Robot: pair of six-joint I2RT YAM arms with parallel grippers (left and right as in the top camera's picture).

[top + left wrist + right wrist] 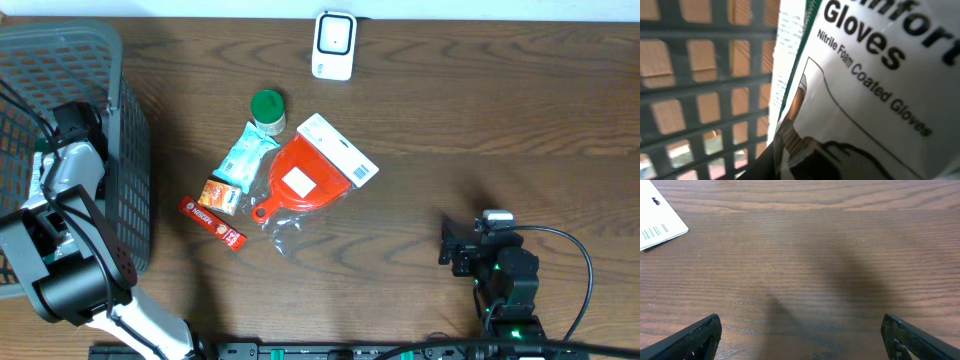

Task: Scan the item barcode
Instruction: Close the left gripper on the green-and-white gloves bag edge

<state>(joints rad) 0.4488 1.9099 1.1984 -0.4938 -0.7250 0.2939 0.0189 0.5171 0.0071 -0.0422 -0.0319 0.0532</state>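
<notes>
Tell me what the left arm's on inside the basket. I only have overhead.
Observer: The left wrist view is filled by a white gloves pack, printed "Nitrile Foam Coated Gloves".
Operator: Gripped?
Observer: Can't tell. One dark finger shows at the bottom, in front of the pack; I can't make out the other.
Operator: Barcode showing?
Observer: None on that face, only print. Basket mesh is behind it.
</notes>
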